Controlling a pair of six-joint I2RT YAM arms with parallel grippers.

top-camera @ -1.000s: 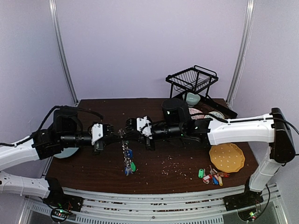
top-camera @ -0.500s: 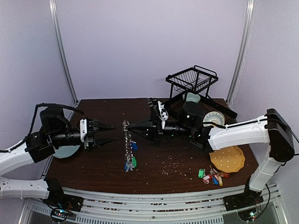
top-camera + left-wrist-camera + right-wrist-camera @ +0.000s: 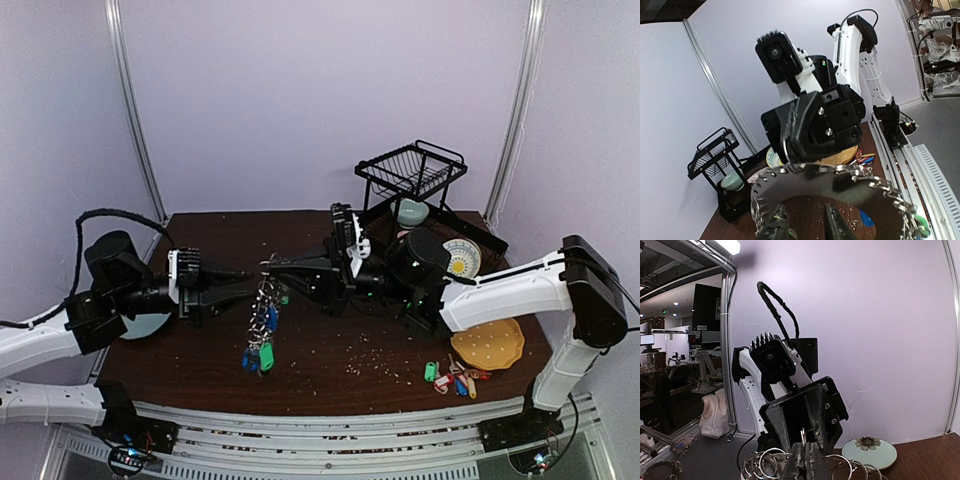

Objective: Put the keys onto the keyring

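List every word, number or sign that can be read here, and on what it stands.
No text can be read.
Tags of the keys: too small to show any writing.
Small green sign in the room behind, right wrist view: too blurred.

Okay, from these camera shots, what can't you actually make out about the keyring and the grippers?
- Left gripper: partly cut off by the left wrist view's bottom edge; contact with the keyring is unclear.
- Right gripper: where it pinches the keyring is hidden by its own jaws in the right wrist view.
- Loose keys: top view, too small to count.
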